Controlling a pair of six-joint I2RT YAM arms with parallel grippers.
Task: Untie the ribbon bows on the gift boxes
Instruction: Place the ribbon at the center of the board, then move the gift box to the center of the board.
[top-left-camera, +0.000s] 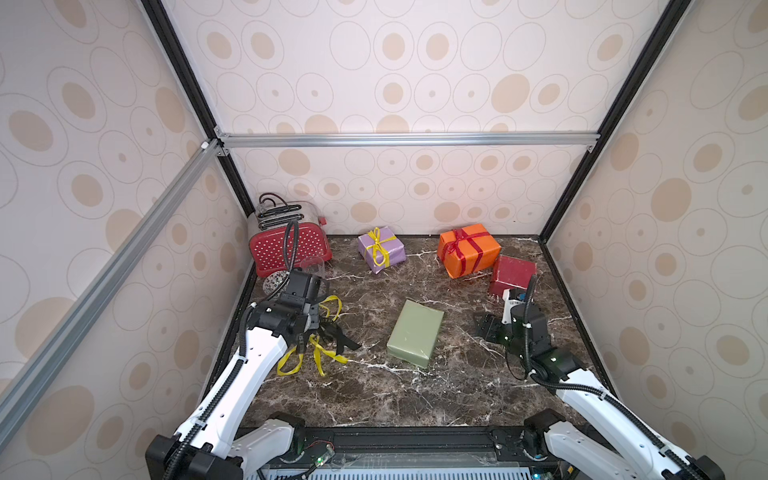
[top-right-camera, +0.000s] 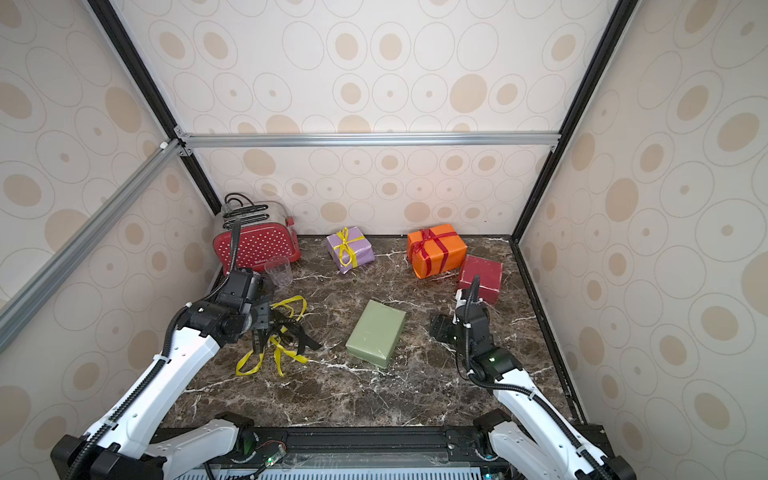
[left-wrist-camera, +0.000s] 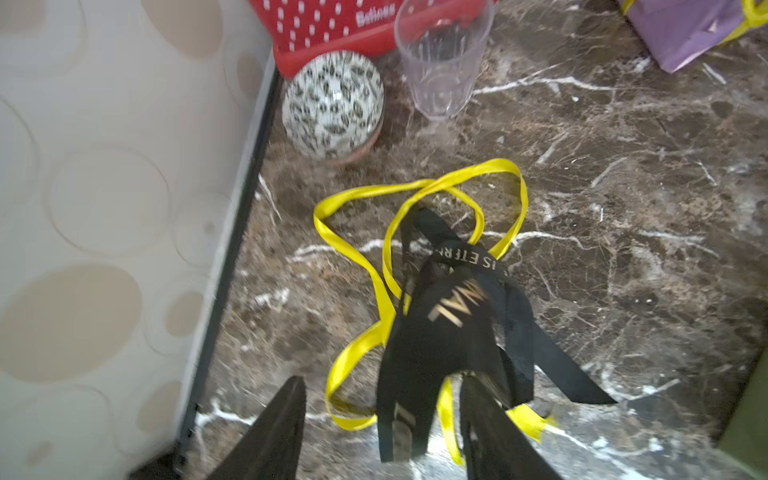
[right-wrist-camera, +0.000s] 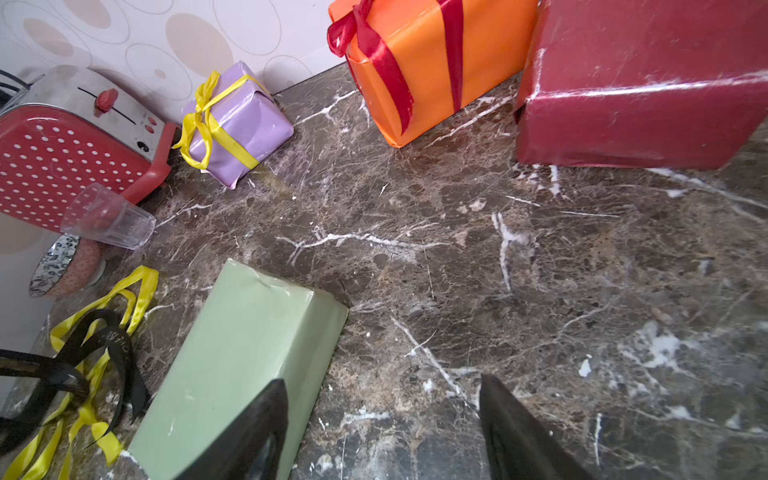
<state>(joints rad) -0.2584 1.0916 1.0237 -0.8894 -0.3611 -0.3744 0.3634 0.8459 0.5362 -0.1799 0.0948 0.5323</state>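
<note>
Halfway through the untying, by the look of it.
Hung the left gripper, jaws apart, over the loose black ribbon and yellow ribbon at lower left in a top view; held the right gripper wide and empty by the dark red box at mid right. Probably called for a reach to the back next: pinch a tail of the yellow bow on the lilac box.

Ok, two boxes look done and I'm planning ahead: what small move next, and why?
Probably move the right gripper to a tail of the red bow on the orange box: it is open, empty and the nearer arm, and that bow is tied.
</note>
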